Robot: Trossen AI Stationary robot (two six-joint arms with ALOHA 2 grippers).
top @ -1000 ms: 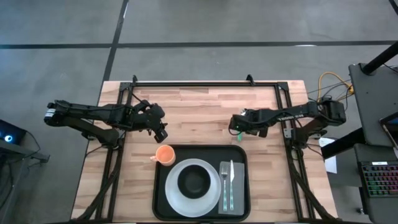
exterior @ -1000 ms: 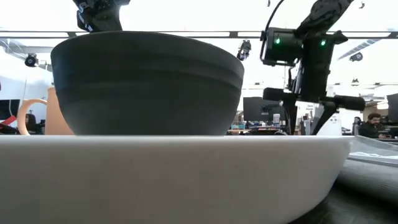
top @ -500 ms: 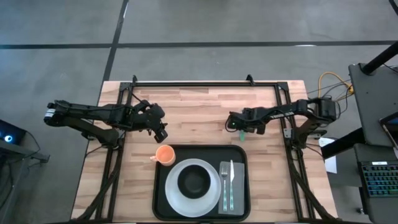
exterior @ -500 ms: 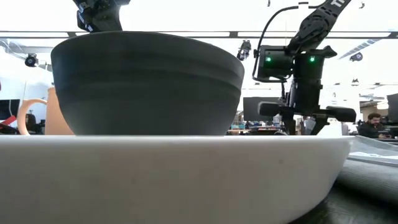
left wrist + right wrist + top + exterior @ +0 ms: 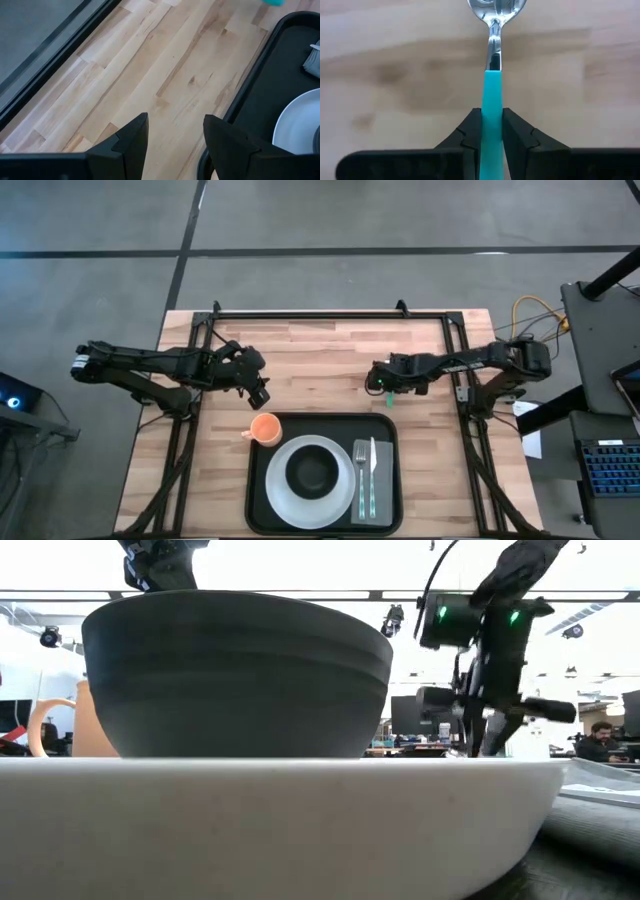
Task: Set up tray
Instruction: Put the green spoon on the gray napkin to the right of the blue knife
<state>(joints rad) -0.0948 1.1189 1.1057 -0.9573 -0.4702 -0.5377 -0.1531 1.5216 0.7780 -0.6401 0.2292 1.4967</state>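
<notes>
The black tray lies at the table's near middle with a white plate and a dark bowl on it. A fork and knife lie on a grey napkin on the tray's right part. An orange cup stands at the tray's far left corner. My right gripper is beyond the tray's far right corner, shut on a spoon with a teal handle. My left gripper hangs open above the wood, just beyond the cup, with nothing between its fingers. My right gripper pinches the spoon's teal handle between its two fingers, one on each long side. The spoon's metal bowl lies past the fingertips, over the wood. Whether the spoon is off the table, I cannot tell.
Bare wood lies between the two grippers and beyond the tray. A black frame borders the table's far, left and right sides. In the low view the plate's rim and the bowl fill the foreground.
My right gripper has dipped toward the table beyond the tray's far right corner, then come up a little. My left arm has kept still.
</notes>
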